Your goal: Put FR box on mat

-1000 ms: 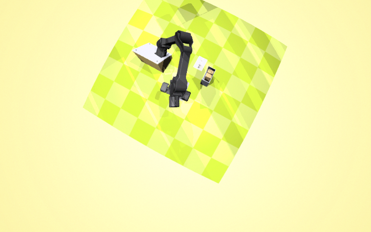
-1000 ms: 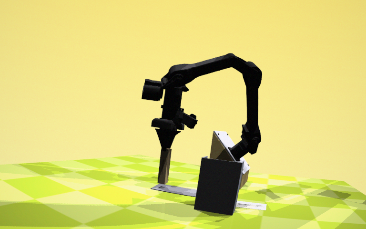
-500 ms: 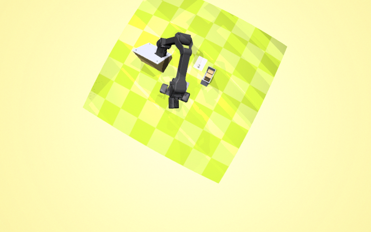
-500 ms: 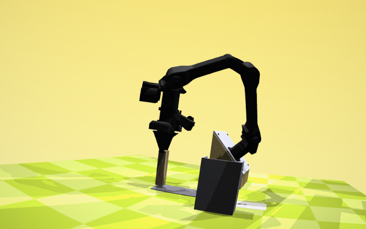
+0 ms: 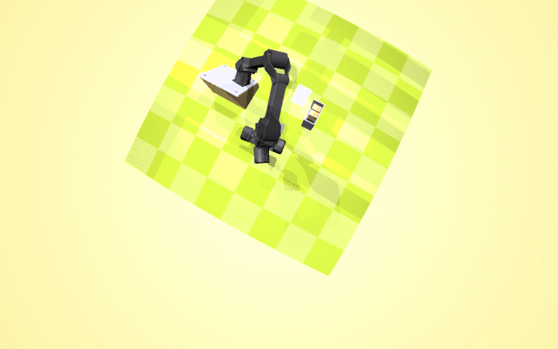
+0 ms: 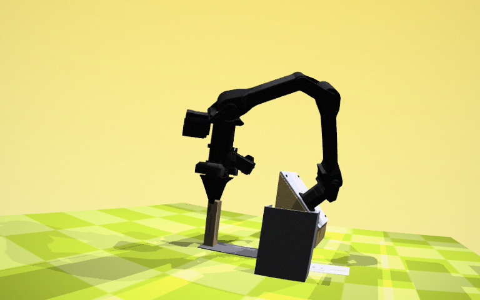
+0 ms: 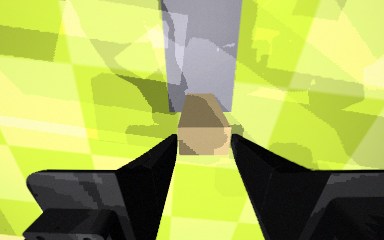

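One tan box [image 6: 211, 226] [image 7: 204, 142] stands upright on its narrow end at one end of the grey mat [image 6: 235, 249] [image 7: 212, 70]. No reach code is readable on its visible sides. My gripper [image 6: 213, 202] [image 7: 204, 139] points down around the top of this box. Its fingers stand slightly apart from it, with a hairline gap at the left finger in the wrist view. The dark bin [image 5: 306, 125] [image 6: 286, 244] holds two other tan boxes, one top [image 5: 316, 107] behind the other [image 5: 313, 115]; their printed sides are hidden.
A white card [image 5: 300, 94] [image 6: 329, 269] lies beside the bin. The arm's base is mounted on a wooden stand with a sloped white top [image 5: 220, 77] [image 6: 290, 180]. The bin stands to one side of the mat, between it and the exterior view.
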Robot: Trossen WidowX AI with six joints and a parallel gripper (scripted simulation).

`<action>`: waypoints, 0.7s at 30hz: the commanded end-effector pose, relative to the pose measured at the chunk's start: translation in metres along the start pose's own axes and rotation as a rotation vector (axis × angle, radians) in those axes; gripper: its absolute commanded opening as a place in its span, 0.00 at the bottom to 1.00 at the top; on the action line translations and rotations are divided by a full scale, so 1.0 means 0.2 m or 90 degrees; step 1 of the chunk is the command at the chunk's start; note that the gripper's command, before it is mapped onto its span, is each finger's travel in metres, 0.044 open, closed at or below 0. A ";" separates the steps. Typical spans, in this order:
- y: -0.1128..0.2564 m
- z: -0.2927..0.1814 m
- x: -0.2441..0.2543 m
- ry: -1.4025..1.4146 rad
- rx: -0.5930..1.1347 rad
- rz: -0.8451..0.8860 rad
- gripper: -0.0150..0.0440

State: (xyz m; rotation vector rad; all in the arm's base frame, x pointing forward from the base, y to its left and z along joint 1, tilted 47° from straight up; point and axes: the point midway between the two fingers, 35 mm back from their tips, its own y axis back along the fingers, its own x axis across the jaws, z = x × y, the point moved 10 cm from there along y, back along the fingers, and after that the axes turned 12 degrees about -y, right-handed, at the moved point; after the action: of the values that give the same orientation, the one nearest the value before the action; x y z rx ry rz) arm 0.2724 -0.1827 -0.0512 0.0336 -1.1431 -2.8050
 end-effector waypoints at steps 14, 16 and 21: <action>0.08 0.00 0.00 -0.003 0.001 -0.005 0.65; 0.08 0.02 0.03 -0.002 0.020 -0.029 0.65; 0.17 0.08 0.12 0.005 0.083 -0.118 0.65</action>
State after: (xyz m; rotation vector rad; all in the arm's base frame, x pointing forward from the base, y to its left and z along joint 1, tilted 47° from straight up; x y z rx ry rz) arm 0.2633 -0.1937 -0.0323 0.0985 -1.2565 -2.8373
